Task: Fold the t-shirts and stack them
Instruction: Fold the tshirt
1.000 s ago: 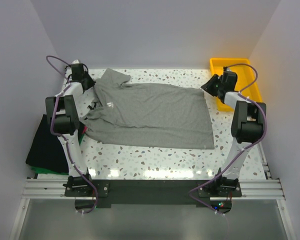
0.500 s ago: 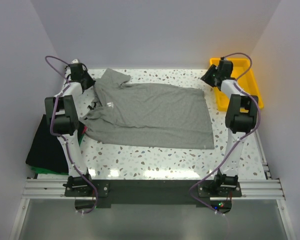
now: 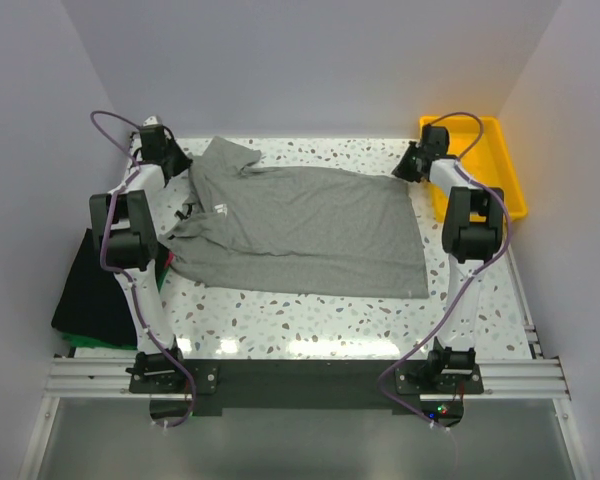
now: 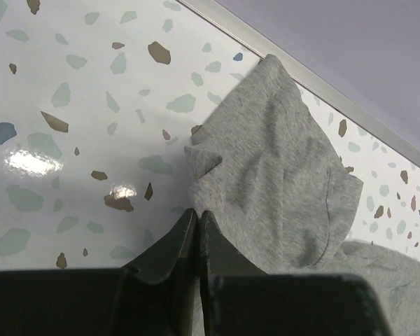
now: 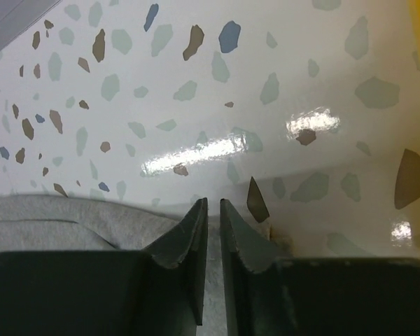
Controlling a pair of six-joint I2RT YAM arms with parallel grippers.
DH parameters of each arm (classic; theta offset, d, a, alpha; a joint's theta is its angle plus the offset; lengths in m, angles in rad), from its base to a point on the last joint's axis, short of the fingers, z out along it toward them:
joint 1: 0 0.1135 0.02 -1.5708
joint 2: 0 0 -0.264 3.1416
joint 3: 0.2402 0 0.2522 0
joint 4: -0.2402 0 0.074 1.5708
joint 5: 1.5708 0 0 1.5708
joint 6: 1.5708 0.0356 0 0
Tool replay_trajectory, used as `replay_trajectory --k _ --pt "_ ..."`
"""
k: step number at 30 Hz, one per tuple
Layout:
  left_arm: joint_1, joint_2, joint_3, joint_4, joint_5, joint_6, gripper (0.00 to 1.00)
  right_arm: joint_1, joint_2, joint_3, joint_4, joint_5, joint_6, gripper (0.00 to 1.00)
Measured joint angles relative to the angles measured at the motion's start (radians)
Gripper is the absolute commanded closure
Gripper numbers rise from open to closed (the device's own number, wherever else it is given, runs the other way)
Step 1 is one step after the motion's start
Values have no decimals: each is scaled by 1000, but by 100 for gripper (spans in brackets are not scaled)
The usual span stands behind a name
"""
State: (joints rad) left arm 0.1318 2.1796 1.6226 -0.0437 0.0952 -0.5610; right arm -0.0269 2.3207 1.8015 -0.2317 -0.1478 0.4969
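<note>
A heather-grey t-shirt (image 3: 300,225) with a small white chest logo lies spread flat on the speckled table, collar to the left. My left gripper (image 3: 177,166) is at its far left sleeve. In the left wrist view the jaws (image 4: 197,212) are pressed together on the edge of that sleeve (image 4: 273,168). My right gripper (image 3: 408,170) is at the shirt's far right corner. In the right wrist view its jaws (image 5: 213,203) stand a narrow slit apart with grey cloth (image 5: 77,217) visible between them. Folded black (image 3: 92,285) and green (image 3: 80,340) shirts lie stacked at the left edge.
A yellow plastic tray (image 3: 505,165) stands at the back right, just behind the right arm. The back wall rail (image 4: 315,77) runs close behind the left sleeve. Both arms reach far back over the table, one along each side of the shirt.
The right arm has moved down beside the yellow tray, bringing its gripper onto the shirt's far right corner. The left arm and the shirt have not moved.
</note>
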Motion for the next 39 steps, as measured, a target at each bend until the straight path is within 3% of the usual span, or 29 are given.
replay_trajectory --k 4,13,18,20,25,27,34,39 --pt "0 0 0 1 6 0 95 -2 0 33 -20 0 -7 99" --pt "0 -34 -20 3 6 0 96 -14 -48 -23 -16 0 -11 99" --pt "0 -73 -35 10 6 0 95 -22 -92 -29 -16 0 -17 76" --pt "0 -80 -42 17 6 0 90 -24 -98 -28 -16 0 -26 74" --pt "1 -87 -64 12 -35 2 56 -25 -98 -35 -30 0 -29 71" --pt "1 -89 -64 -11 -87 2 48 -25 -98 -43 -31 0 -30 71" --pt "-7 -109 -13 -90 -202 6 46 -25 -98 -50 -39 0 -39 69" --pt "-69 -5 286 -183 -258 66 45 -25 -98 -50 -42 -1 -43 69"
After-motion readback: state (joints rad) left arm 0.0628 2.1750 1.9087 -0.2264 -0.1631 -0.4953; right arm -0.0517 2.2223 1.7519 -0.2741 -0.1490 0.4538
